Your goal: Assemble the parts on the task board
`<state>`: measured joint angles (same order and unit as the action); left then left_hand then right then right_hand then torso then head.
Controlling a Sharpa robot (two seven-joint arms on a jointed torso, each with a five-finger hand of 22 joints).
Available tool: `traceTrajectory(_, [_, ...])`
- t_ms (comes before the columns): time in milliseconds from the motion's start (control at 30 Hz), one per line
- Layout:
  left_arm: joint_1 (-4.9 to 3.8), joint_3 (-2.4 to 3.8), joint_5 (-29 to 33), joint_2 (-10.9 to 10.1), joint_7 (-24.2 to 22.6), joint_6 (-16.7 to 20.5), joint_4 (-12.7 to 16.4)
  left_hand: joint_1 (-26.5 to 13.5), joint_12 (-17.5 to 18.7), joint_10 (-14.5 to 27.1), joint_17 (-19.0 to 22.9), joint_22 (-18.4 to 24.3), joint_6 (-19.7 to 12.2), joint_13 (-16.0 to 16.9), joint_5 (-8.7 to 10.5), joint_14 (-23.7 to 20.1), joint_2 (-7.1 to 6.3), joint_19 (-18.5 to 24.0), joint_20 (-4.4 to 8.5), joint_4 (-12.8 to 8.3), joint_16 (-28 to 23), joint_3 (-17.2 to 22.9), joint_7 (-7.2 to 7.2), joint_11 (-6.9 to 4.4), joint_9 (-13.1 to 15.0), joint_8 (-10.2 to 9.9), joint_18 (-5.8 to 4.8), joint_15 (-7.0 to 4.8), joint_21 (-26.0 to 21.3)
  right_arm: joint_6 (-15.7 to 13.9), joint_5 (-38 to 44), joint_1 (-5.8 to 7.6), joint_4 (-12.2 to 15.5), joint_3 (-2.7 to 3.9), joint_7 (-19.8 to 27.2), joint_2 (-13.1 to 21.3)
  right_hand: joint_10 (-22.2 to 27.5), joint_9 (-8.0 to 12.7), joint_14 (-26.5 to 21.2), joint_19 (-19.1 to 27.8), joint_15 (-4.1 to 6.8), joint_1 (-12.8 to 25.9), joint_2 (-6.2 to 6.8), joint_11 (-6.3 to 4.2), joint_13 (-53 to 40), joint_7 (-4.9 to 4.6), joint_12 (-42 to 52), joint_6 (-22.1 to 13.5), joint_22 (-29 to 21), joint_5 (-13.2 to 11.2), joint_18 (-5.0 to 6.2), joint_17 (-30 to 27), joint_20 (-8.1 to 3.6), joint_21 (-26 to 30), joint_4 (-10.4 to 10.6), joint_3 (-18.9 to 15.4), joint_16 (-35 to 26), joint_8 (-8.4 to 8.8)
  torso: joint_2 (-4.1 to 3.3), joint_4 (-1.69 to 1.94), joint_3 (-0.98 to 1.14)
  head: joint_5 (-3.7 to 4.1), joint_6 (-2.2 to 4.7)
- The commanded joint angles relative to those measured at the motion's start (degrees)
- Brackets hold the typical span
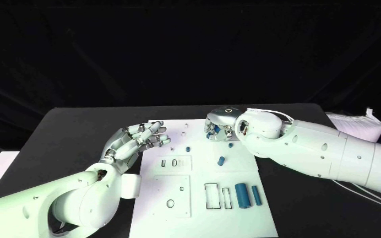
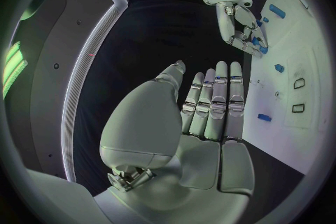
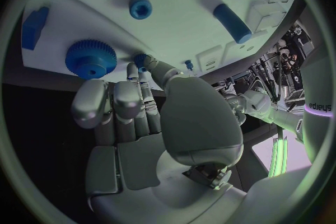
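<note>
Assembly looks barely begun: loose blue cylinders (image 1: 241, 195) lie on the white task board (image 1: 238, 216) (mid-table). The right hand (image 1: 216, 129) touches a small blue peg (image 3: 140, 60) beside the gear (image 3: 90, 58); the left hand (image 1: 136, 140) hovers open-fingered, empty.

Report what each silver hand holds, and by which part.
The left hand holds nothing, its fingers apart. The right hand pinches a small blue part at its fingertips; which part of it cannot be told.

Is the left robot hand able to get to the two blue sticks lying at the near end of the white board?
Probably yes. The left robot hand is open, and nothing covers the blue sticks.
</note>
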<state>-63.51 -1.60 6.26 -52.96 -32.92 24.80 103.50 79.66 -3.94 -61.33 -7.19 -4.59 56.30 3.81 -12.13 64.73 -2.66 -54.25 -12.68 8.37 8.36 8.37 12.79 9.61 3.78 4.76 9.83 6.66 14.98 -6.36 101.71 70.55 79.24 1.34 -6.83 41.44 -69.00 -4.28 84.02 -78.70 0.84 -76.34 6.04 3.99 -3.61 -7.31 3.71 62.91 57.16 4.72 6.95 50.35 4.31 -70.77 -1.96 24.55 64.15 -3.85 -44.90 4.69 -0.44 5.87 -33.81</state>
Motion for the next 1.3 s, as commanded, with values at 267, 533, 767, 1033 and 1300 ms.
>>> traceTrajectory(267, [-0.08,0.05,-0.4,0.1,0.2,-0.9,0.0,-0.4,0.4,0.6,-0.1,0.2,-0.3,-0.1,0.18,-0.1,0.21,0.1,-0.58,-0.1,-0.4,-0.3,0.52,0.36,-0.1,-0.4,0.66,0.36,-0.5,0.3,1.4,-0.12,0.1,-0.09,0.3,-0.1,-3.4,-0.8,1.7,-2.0,0.72,-0.6,-1.33,-0.94,-0.4,0.82,0.4,3.4,6.3,-0.5,-2.07,2.1,-0.42,-4.3,1.1,1.4,2.5,-1.08,-0.2,0.16,-0.1,0.2,0.05])
traceTrajectory(533, [-0.08,0.05,-0.4,0.1,0.4,-0.9,0.0,-0.4,0.4,0.7,-0.1,0.2,-0.4,-0.1,0.15,-0.1,0.37,0.1,-0.61,-0.2,-0.5,-0.3,0.58,0.42,-0.1,-0.6,0.67,0.39,-0.5,-0.6,1.4,-0.12,0.1,-0.09,0.0,0.0,-4.9,-1.4,1.6,-2.3,1.07,-1.5,-2.51,-1.36,-0.4,1.11,0.1,4.8,8.1,-0.6,-2.33,2.8,-0.73,-5.6,1.2,2.4,3.4,-1.42,-0.31,0.27,-0.18,0.21,-0.1])
traceTrajectory(767, [-0.08,0.05,-0.4,0.0,0.5,-1.1,0.1,-0.2,0.4,0.8,-0.1,0.3,-0.5,-0.1,0.13,-0.1,0.52,0.1,-0.63,-0.2,-0.5,-0.2,0.59,0.43,-0.1,-0.6,0.67,0.4,-0.6,-5.3,1.6,-0.12,0.5,-0.08,-0.3,-0.1,-3.8,-1.5,1.4,-2.2,0.73,-1.6,-2.05,-0.94,-0.1,0.69,-0.3,4.3,8.6,-0.8,-2.41,2.5,-0.57,-6.0,1.2,2.9,3.4,-0.82,-0.33,0.41,-0.26,0.2,0.03])
traceTrajectory(1033, [-0.09,0.05,-0.4,0.0,0.6,-1.2,0.0,-0.2,0.4,0.9,-0.1,0.3,-0.5,-0.1,0.12,-0.1,0.57,0.1,-0.64,-0.3,-0.6,-0.2,0.6,0.43,-0.1,-0.6,0.68,0.41,-0.6,-10.4,1.6,0.0,0.8,-0.03,-0.9,-0.8,-3.7,-1.5,1.4,-2.2,0.7,-1.6,-2.01,-0.9,-0.1,0.6,-0.3,4.3,8.7,-0.8,-2.43,2.7,-0.51,-6.1,1.2,3.1,3.6,-0.73,-0.45,0.52,-0.28,-0.13,0.53])
traceTrajectory(1300, [-0.11,0.06,-0.4,-0.3,0.6,-1.5,0.6,-0.1,0.4,0.9,-0.1,0.3,-0.5,-0.1,0.11,-0.1,0.66,0.1,-0.65,-0.4,-0.6,-0.1,0.6,0.44,-0.1,-0.7,0.68,0.41,-0.6,-14.5,1.7,0.67,-0.6,0.0,-0.2,-2.3,-3.8,-1.6,1.3,-2.2,0.74,-1.9,-1.85,-0.84,-0.1,0.39,-0.2,4.4,9.1,-0.4,-2.48,2.7,-0.37,-6.4,1.0,3.5,3.7,-0.6,-0.82,0.9,-0.43,-0.27,0.44])
